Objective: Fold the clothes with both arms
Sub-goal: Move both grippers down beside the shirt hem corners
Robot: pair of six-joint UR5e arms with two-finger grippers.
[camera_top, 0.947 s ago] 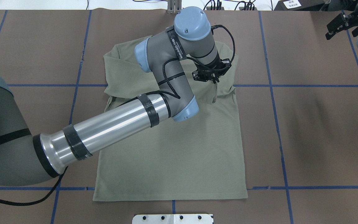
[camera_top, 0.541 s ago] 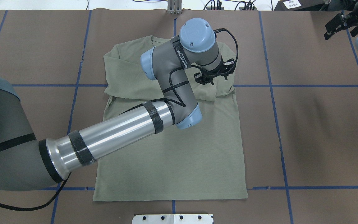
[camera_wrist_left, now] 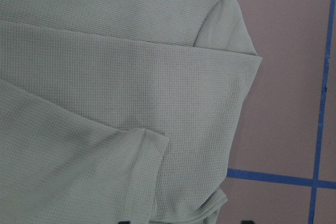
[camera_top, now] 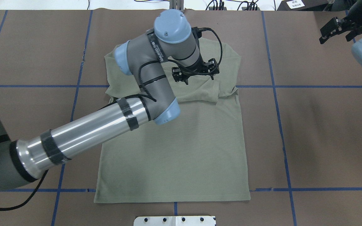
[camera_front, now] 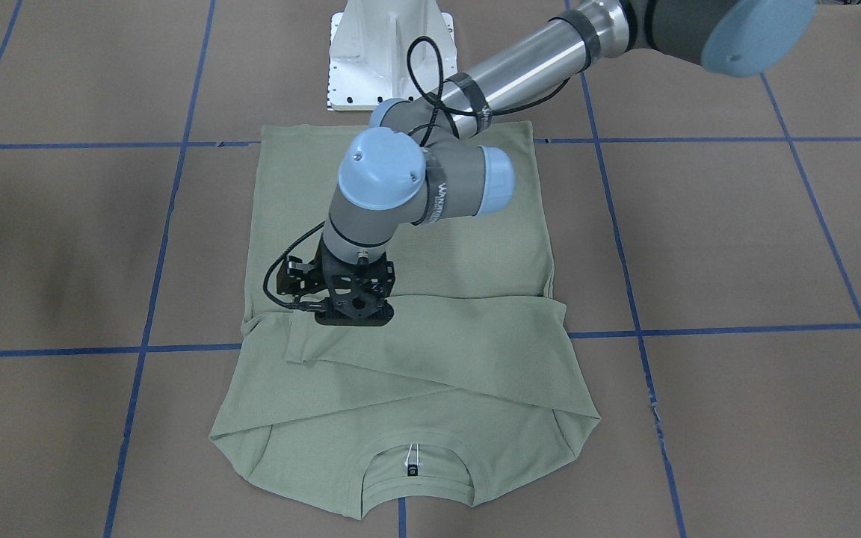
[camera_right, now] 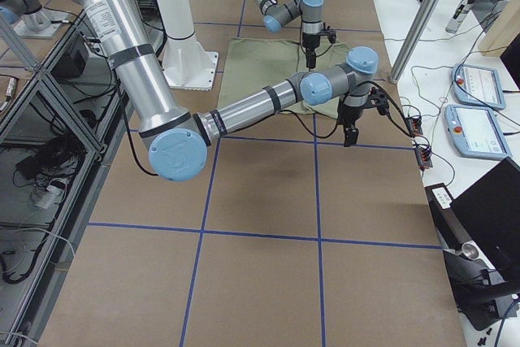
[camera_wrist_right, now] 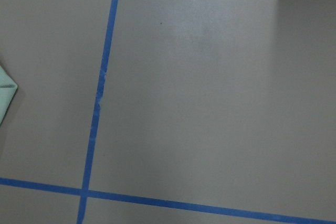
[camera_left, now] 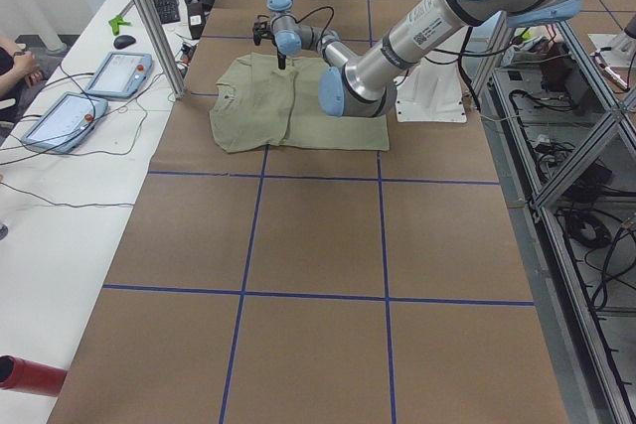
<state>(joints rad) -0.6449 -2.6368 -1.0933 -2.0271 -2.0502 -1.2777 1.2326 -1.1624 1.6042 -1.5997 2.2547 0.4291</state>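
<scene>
Shirt sleeve edges lie folded inward beneath left end effector.

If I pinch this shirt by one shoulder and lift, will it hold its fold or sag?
Probably floppy: the shirt lies flat and draped, and its folded sleeves show soft creases, so they would likely slide open. The thin waffle knit looks light, and probably grippy rather than slippery.

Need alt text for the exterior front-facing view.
A pale sage-green long-sleeved knit shirt lies flat on a brown table taped with blue grid lines, sleeves folded across its body, collar nearest the camera. The left arm's black gripper hangs over one folded sleeve, its fingers hidden.
</scene>
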